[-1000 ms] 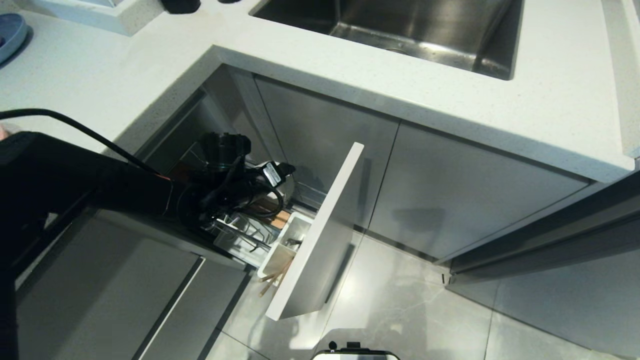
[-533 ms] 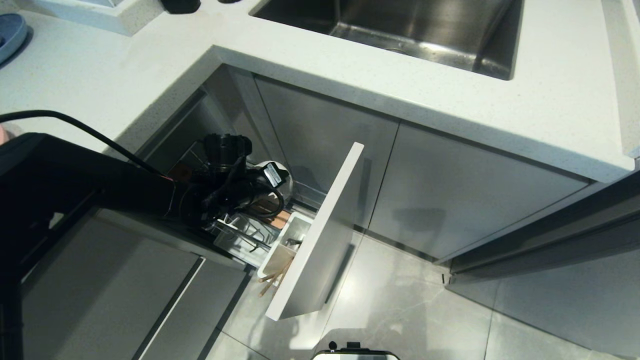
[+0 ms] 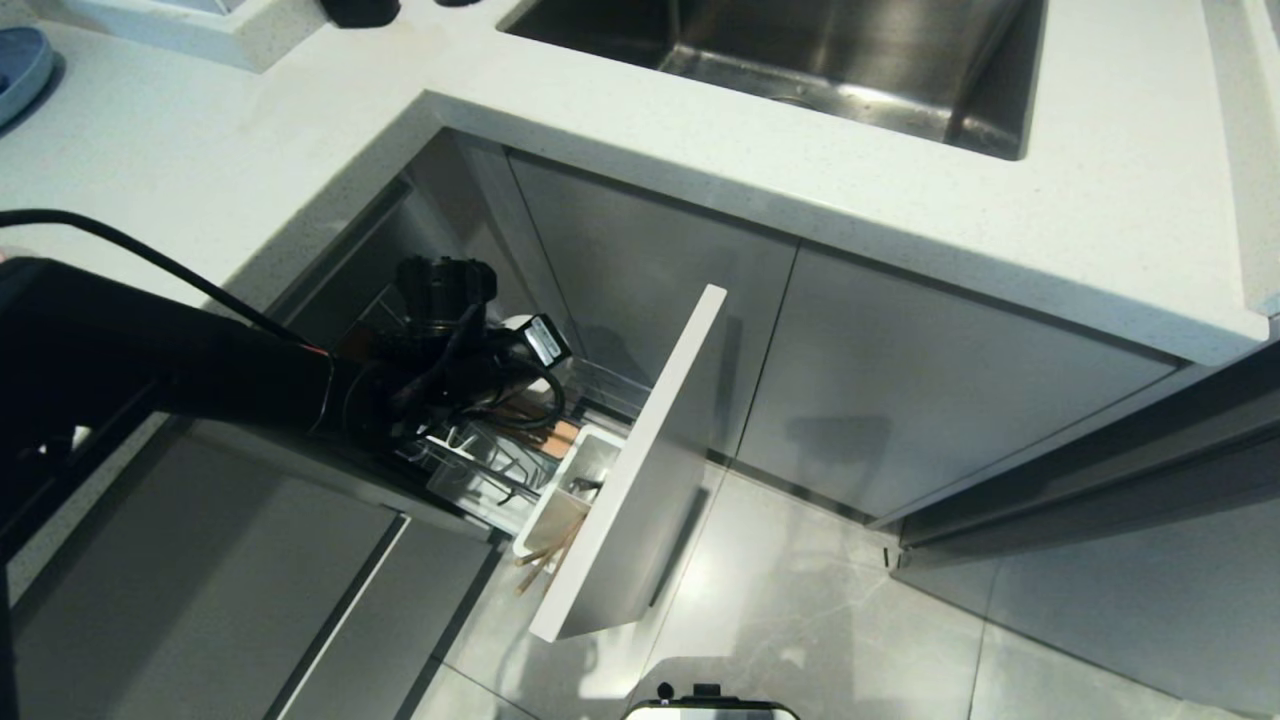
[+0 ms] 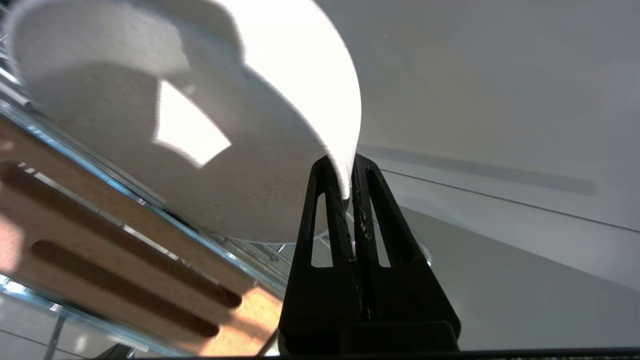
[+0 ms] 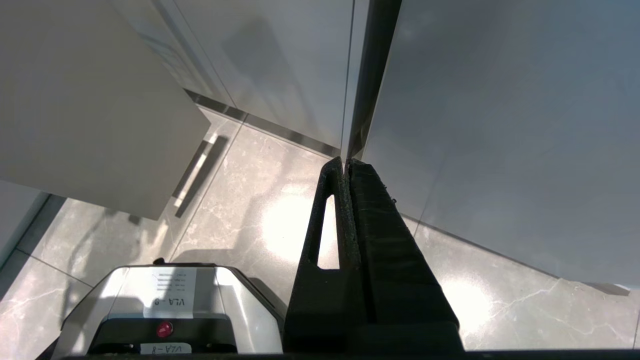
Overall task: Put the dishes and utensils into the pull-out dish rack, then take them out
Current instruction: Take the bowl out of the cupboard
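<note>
The pull-out dish rack (image 3: 478, 472) stands open under the counter, its pale front (image 3: 640, 470) swung out over the floor. My left gripper (image 4: 348, 175) reaches down into the rack and is shut on the rim of the cream-white bowl (image 4: 200, 125), just above the tan slotted wooden strip (image 4: 125, 240). In the head view only a sliver of the bowl (image 3: 516, 324) shows behind the left wrist (image 3: 470, 360). Light-wood chopsticks (image 3: 540, 568) poke out below the white utensil cup (image 3: 575, 490). My right gripper (image 5: 346, 167) hangs shut and empty over the floor.
A steel sink (image 3: 800, 50) is set in the white counter (image 3: 700, 150) above the rack. A blue plate (image 3: 20, 65) lies at the counter's far left. Grey cabinet doors (image 3: 900, 380) stand to the right. My base (image 5: 165, 305) sits on the tiled floor.
The left gripper's fingers have closed onto the bowl's rim. The wrist has hardly moved, and the bowl still shows beside it. The right arm has not moved.
</note>
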### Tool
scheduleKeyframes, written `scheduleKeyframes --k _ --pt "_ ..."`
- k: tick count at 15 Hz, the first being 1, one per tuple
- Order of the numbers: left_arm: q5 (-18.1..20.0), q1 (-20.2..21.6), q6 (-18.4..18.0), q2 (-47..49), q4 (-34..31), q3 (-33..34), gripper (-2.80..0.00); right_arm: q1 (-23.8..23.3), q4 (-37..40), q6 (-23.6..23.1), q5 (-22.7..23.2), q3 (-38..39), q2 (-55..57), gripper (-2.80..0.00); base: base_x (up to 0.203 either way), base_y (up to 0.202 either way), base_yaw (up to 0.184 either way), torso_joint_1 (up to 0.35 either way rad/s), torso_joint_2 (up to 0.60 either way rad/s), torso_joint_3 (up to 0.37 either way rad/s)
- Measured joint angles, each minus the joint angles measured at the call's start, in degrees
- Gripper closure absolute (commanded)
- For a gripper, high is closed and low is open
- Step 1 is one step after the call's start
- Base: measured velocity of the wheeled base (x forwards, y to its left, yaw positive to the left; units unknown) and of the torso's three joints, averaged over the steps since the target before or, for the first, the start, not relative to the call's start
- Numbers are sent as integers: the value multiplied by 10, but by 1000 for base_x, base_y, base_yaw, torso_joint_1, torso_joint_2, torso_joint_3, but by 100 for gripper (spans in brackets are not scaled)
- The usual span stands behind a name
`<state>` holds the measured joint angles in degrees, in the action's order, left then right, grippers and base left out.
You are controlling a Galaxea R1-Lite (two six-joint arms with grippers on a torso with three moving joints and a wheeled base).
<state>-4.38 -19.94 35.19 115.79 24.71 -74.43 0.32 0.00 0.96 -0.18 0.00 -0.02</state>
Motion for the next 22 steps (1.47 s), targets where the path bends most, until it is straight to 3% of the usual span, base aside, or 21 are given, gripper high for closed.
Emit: scheduleKeyframes --k 11,15,19,22 --pt "-1 -17 0 -122 15 52 0 0 0 0 0 0 0 0 0 0 0 0 0 0" --pt "-2 -56 -9 -210 15 96 0 0 0 0 0 0 0 0 0 0 0 0 0 0" --pt "-6 -129 -42 -349 13 147 0 0 0 0 0 0 0 0 0 0 0 0 0 0" --pt "-7 -141 -100 -460 2 160 0 0 0 0 0 0 0 0 0 0 0 0 0 0"
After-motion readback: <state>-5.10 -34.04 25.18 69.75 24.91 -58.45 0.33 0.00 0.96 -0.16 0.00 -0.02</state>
